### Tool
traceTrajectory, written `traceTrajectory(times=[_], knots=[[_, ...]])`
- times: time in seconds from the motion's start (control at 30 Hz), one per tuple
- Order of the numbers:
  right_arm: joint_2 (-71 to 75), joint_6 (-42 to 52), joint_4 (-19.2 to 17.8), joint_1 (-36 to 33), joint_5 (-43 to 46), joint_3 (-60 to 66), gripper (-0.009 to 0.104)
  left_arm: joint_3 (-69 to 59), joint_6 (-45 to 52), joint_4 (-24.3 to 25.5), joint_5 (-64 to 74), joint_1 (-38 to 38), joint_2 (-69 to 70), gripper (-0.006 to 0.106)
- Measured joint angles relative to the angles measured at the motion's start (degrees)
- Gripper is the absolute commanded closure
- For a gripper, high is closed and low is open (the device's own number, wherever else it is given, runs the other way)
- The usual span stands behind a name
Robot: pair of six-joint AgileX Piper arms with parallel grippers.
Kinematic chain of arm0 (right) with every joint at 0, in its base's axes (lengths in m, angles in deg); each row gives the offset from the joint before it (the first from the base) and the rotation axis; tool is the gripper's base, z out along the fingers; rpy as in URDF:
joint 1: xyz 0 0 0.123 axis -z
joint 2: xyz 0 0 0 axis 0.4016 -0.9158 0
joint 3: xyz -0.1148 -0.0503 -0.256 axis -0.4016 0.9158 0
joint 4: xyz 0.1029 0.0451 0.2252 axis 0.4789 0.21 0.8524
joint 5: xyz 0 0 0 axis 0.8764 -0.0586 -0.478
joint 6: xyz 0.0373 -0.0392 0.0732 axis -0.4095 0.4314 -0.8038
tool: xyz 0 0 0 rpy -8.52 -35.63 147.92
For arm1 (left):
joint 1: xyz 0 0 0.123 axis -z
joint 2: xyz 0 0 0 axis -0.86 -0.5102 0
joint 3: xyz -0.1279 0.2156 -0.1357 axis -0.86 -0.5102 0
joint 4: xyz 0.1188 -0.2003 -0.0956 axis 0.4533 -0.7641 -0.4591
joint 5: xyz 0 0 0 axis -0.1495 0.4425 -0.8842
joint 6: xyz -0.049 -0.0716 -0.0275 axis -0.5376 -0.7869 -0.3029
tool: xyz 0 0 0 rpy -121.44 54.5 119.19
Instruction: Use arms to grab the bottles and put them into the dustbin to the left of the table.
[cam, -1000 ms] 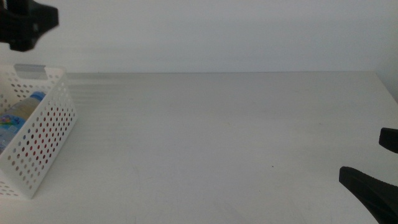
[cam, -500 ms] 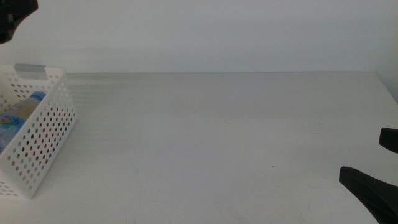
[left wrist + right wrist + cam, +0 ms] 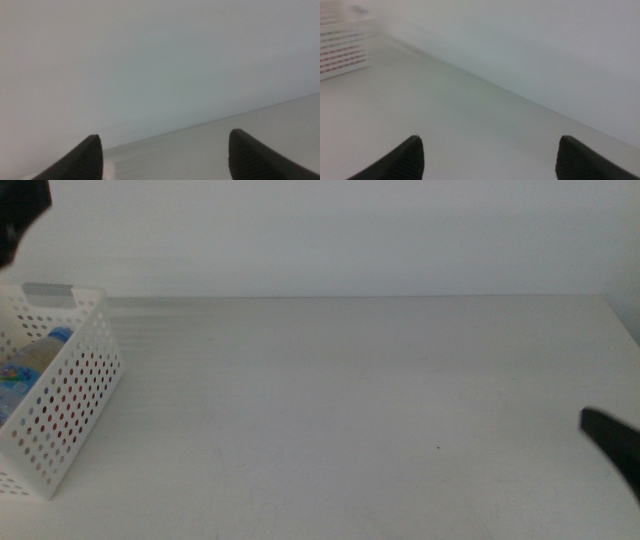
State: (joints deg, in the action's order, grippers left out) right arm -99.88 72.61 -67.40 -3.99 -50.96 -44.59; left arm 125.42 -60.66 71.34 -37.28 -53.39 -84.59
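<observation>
The white perforated dustbin (image 3: 75, 380) stands at the table's left edge; it also shows blurred in the right wrist view (image 3: 345, 47). Inside it lies a blue-capped bottle (image 3: 57, 336), and red (image 3: 58, 395) shows through the holes, probably the soda can. A yellowish patch lies beside the cap; I cannot tell whether it is the yellow-liquid bottle. My left gripper (image 3: 18, 210) is high above the dustbin, mostly out of the picture; its wrist view shows the gripper (image 3: 162, 142) open and empty. My right gripper (image 3: 615, 445) is low at the right edge, and its wrist view shows the gripper (image 3: 490, 145) open and empty.
The white table (image 3: 350, 400) stretches from the dustbin to the right edge, with a tiny dark speck (image 3: 437, 447). A plain pale wall stands behind the table's far edge.
My left gripper has risen and drawn back to the upper left, nearly out of view. My right gripper has pulled back toward the right edge. The dustbin and its contents have not moved.
</observation>
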Motion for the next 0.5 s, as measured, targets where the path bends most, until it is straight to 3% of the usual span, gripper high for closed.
traceTrajectory(times=[0.17, 0.5], knots=[[0.23, 0.00, 5.17, 11.35, 0.35, 0.25, 0.025, -8.13, 0.00, 0.50, -2.01, 0.00, 4.75, 0.023], [15.00, 0.00, 5.71, 20.86, 3.11, 12.07, 0.025, -29.83, -0.09, 0.50, -7.88, 0.00, 24.44, 0.023]])
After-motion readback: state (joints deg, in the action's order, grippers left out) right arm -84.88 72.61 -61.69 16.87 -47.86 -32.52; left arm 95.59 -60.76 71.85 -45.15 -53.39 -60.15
